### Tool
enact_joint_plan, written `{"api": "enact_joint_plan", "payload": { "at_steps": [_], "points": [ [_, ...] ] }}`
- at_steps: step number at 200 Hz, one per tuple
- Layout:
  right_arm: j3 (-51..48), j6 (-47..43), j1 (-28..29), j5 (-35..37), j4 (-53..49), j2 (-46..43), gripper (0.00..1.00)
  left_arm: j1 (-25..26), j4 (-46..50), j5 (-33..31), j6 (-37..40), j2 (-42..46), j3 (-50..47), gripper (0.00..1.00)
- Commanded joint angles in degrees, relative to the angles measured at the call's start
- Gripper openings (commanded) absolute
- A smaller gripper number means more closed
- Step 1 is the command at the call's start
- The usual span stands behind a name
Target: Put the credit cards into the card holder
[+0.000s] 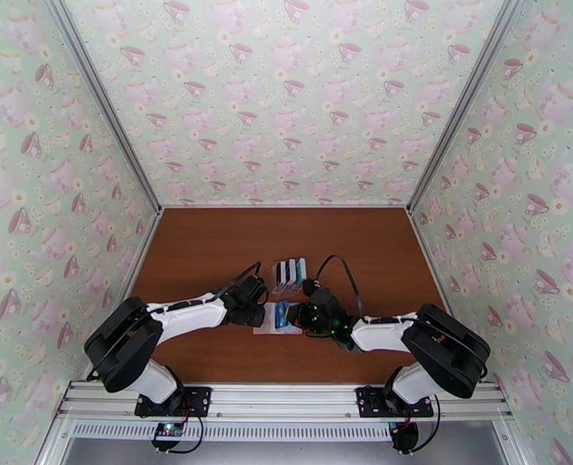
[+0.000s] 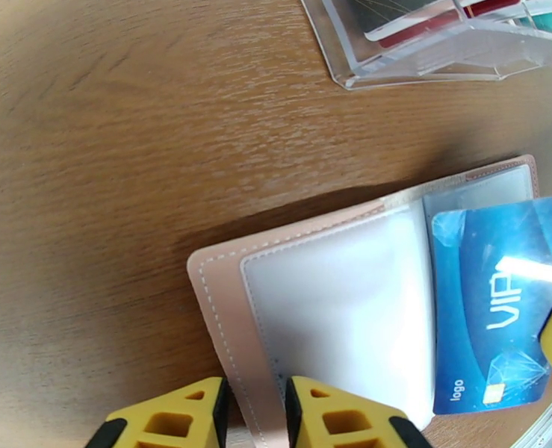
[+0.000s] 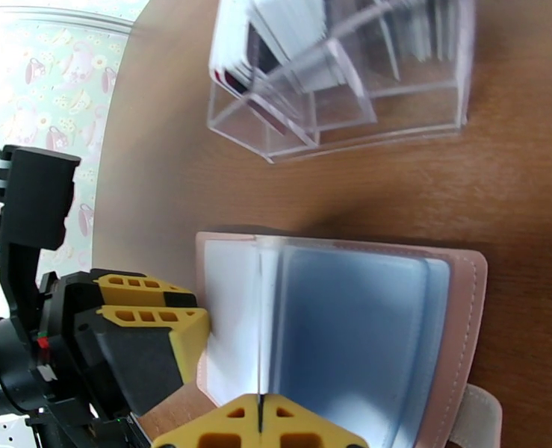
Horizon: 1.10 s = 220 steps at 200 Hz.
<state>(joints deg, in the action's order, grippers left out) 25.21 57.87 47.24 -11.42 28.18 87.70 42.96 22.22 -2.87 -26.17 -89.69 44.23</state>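
The pink card holder (image 1: 270, 328) lies open on the table between my two grippers, its clear pockets (image 2: 335, 308) facing up. My left gripper (image 2: 255, 412) is narrowly open, and its yellow fingers (image 3: 163, 315) straddle the holder's left edge. My right gripper (image 3: 261, 421) is shut on a blue credit card (image 2: 492, 308) marked VIP, held over the holder's right half (image 3: 365, 345). Its own camera sees that card edge-on. I cannot tell how far the card sits in a pocket. More credit cards (image 1: 286, 270) stand in a clear rack behind.
The clear plastic slotted rack (image 1: 288, 279) (image 2: 440, 46) (image 3: 335, 84) stands just beyond the card holder, close to both wrists. Brown table (image 1: 208, 249) stretches left, right and back to the patterned walls.
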Motion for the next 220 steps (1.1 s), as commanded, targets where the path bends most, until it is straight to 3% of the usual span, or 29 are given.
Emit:
{"api": "enact_joint_plan", "payload": {
  "at_steps": [1,220],
  "points": [
    [-0.84,1.10,0.37,-1.02,3.58,1.46,0.00,0.38,0.35,-0.03,-0.61,-0.61,-1.23,0.29],
    [-1.84,2.86,1.35,-1.32,8.21,6.08,0.00,0.68,0.40,0.94,-2.30,1.26,-2.63,0.15]
  ]
}}
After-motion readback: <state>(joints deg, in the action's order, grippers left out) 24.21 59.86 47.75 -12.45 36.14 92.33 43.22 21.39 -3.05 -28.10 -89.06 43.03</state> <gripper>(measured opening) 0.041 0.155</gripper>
